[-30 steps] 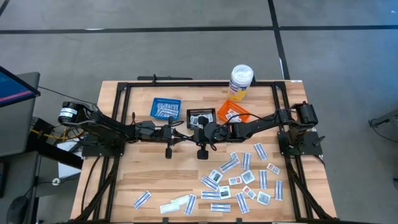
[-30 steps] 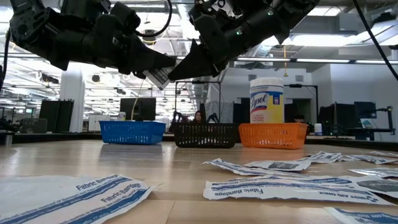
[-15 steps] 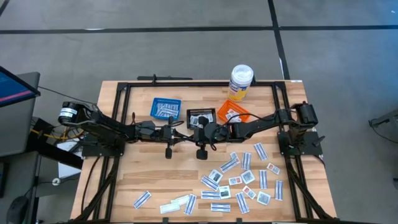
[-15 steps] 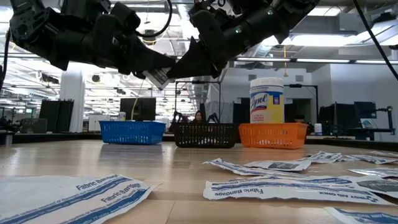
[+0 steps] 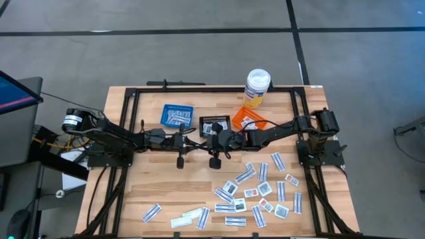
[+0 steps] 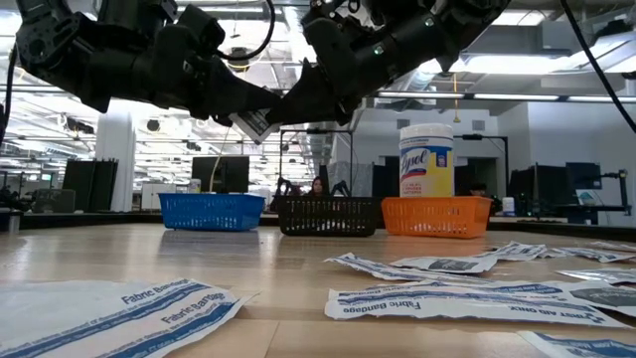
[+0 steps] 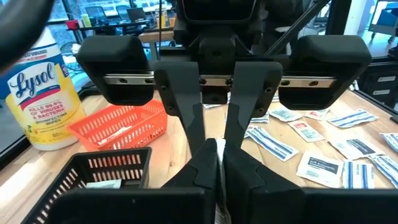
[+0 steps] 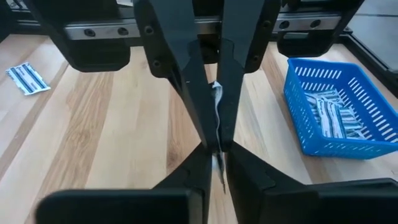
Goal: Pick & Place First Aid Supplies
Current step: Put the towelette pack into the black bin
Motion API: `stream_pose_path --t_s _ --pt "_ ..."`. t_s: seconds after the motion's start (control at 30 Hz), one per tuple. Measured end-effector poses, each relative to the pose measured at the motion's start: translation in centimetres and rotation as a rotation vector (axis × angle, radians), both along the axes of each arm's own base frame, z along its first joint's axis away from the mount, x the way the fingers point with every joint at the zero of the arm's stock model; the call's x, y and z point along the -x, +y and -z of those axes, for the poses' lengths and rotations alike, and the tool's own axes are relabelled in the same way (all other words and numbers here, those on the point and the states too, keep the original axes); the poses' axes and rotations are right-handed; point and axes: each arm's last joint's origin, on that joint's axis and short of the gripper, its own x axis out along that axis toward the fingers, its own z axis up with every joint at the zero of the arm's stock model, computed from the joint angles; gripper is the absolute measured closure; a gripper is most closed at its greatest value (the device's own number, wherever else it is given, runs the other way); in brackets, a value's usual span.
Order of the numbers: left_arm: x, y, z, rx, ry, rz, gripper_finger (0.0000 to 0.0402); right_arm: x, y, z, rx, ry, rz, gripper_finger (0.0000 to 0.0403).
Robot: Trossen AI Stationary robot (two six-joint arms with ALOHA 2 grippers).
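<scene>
High over the middle of the table my two grippers meet tip to tip. My left gripper (image 5: 194,141) comes from the left and is shut on a small white packet (image 6: 253,123). This packet is one of the first aid supplies. My right gripper (image 5: 204,141) comes from the right, tipped slightly down. Its fingers stand a narrow gap apart on either side of the same packet (image 8: 219,177). Many more flat packets (image 5: 257,191) lie flat on the wood at the near right, and a few (image 5: 180,216) lie near the front edge. My left gripper pinches the packet between its two fingers (image 8: 198,106), coming level from the table's left. The packet stands on edge, its white rim (image 8: 217,109) showing between the fingers. It is lifted clear of the table. My right gripper has a finger (image 7: 189,118) on each side of the packet's other end; whether they touch it, I cannot tell.
Three small baskets stand in a row at the far side: blue (image 5: 176,115) holding several strips, black (image 5: 214,123) and orange (image 5: 248,121). A tall white bottle with a yellow label (image 5: 257,87) stands behind the orange one. A black frame (image 5: 133,93) runs round the table's edges.
</scene>
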Motion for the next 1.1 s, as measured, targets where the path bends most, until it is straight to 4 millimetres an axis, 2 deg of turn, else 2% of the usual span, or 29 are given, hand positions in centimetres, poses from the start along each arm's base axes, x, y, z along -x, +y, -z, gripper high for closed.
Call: stream_pose_path --t_s 0.13,0.37,0.6,0.87,1.1 --pt "0.0 0.0 0.0 0.005 0.000 -0.003 0.0392 0.0 0.0 0.0 0.010 0.002 -0.006 0.0397" --pt "0.0 0.1 0.0 0.016 0.000 -0.029 0.0359 0.0 0.1 0.0 0.008 0.002 -0.003 0.0400" --pt "0.0 0.2 0.0 0.018 0.001 -0.082 0.0331 0.2 -0.1 0.3 -0.064 0.039 0.057 0.0401" --pt "0.0 0.4 -0.1 -0.014 -0.007 -0.108 0.0325 0.7 -0.5 0.9 -0.095 0.078 0.251 0.0401" --pt "0.0 0.4 -0.2 -0.016 -0.019 -0.108 0.0325 1.4 -1.3 1.4 -0.116 0.066 0.574 0.0401"
